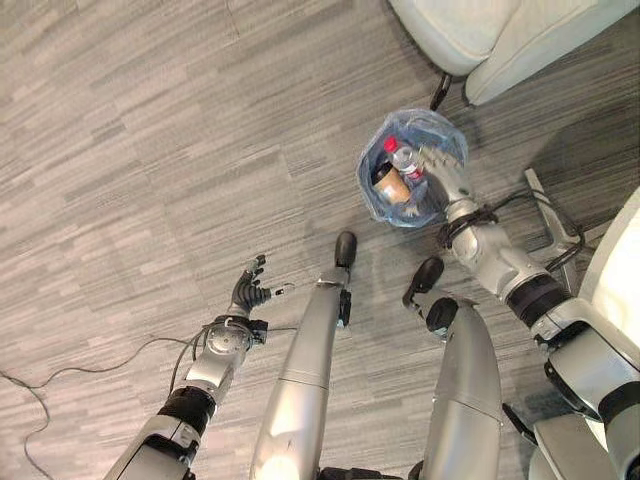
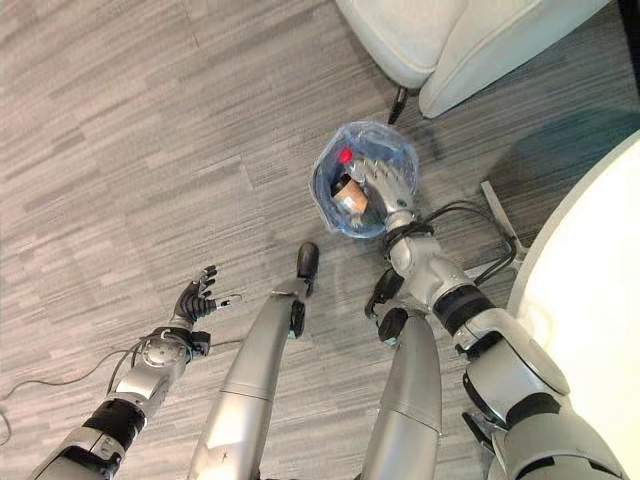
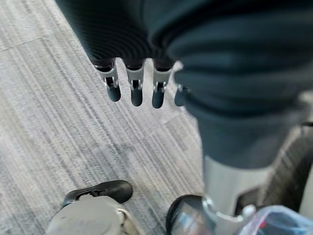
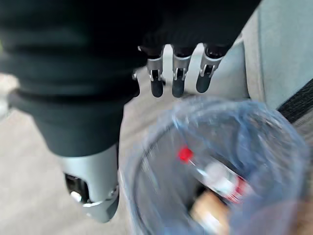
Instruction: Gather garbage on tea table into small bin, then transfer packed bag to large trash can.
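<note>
Nearest me, my left hand [image 1: 250,290] hangs over grey striped carpet [image 1: 150,150], fingers relaxed, holding nothing; my right hand [image 2: 385,185] reaches over one small round bin [image 1: 412,180] lined with a translucent blue bag, fingers straight in its wrist view; inside, one red-capped clear bottle [image 1: 403,158], one brown item; beyond, one pale upholstered sofa [image 1: 500,35].
</note>
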Available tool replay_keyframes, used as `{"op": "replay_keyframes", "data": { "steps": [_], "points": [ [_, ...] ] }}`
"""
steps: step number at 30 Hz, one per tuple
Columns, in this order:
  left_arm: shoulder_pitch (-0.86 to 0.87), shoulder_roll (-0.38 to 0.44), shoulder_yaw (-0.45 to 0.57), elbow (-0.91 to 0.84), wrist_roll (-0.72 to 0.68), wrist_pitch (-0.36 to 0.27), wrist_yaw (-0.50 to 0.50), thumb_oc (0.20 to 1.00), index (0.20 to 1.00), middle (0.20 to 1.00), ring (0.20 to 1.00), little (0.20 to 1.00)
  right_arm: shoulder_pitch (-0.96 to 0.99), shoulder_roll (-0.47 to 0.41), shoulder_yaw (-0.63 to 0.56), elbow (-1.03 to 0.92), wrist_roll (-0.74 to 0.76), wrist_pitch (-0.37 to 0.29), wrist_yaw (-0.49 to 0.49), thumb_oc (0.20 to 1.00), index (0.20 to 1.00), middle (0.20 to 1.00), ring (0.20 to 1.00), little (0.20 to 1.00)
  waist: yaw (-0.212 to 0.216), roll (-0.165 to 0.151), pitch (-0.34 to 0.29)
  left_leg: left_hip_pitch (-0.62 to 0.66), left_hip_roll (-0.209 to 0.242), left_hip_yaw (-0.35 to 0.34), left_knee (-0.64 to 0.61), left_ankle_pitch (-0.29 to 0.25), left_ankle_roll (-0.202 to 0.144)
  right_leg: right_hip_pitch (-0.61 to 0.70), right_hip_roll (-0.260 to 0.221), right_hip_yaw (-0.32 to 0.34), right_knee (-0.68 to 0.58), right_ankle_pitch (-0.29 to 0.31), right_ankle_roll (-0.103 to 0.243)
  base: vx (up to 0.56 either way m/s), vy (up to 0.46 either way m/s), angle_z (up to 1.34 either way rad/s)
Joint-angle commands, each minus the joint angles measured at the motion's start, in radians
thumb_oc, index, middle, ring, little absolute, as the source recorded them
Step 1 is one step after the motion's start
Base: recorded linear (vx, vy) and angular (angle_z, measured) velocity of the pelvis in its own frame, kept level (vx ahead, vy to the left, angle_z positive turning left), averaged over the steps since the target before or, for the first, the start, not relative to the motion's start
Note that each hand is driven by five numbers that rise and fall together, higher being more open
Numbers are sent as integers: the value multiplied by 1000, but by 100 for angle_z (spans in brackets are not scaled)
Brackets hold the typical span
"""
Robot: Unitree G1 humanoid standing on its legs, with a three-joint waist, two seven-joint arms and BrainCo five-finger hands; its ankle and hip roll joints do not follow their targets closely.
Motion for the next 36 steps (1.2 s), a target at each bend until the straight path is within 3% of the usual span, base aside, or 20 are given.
{"op": "replay_keyframes", "data": {
  "steps": [1, 8, 16, 20, 21, 23, 36],
  "points": [
    [55, 7, -9, 23, 29, -31, 20, 1000, 1000, 1000, 1000, 1000, -30, 2, 27, 21, -57, 6, 12, 1000, 1000, 1000, 1000, 1000, 11, 14, 3, 18, -17, -13, -7, -99, -13, 29, 16, 90, -63, -53, 83, -8, -62, 0],
    [44, 28, -30, 24, 11, -35, 25, 1000, 1000, 1000, 1000, 1000, -91, 64, 107, 162, -73, 30, 39, 1000, 1000, 1000, 1000, 1000, 24, 20, 23, -21, -19, -21, 25, -95, -19, -7, 9, 91, -27, -64, 78, 1, -33, 1],
    [7, 53, -73, 23, -30, -48, 30, 1000, 1000, 1000, 1000, 1000, -201, 182, 132, 413, 48, 57, 77, 1000, 1000, 1000, 1000, 1000, 53, 46, 54, -85, -35, -30, 45, -75, -22, -69, -3, 91, 21, -78, 66, -7, -33, 8],
    [-20, 63, -96, 23, -40, -52, 17, 1000, 1000, 1000, 1000, 1000, -218, 196, 144, 492, 92, 64, 125, 1000, 1000, 1000, 1000, 1000, 66, 56, 58, -100, -45, -35, 37, -58, -27, -85, -9, 87, 40, -85, 61, -14, -65, 14],
    [-24, 63, -97, 21, -40, -52, 15, 1000, 1000, 1000, 1000, 1000, -212, 196, 144, 498, 101, 63, 133, 843, 843, 843, 843, 843, 67, 56, 57, -104, -47, -36, 36, -56, -28, -88, -10, 85, 43, -87, 60, -18, -56, 26],
    [-31, 61, -99, 20, -40, -50, 10, 1000, 1000, 1000, 1000, 1000, -203, 190, 135, 500, 121, 61, 144, 200, 200, 200, 200, 200, 68, 58, 55, -107, -47, -35, 39, -54, -31, -91, -10, 83, 48, -87, 57, -21, -33, 18],
    [-45, 35, -56, 38, -4, -19, 11, 1000, 1000, 1000, 1000, 1000, -111, 131, -31, 235, 240, 28, 61, 200, 200, 200, 200, 200, 34, 36, 58, -3, -9, -34, -65, -27, -36, 6, 34, 54, -54, -38, 85, -57, -14, -5]
  ]
}}
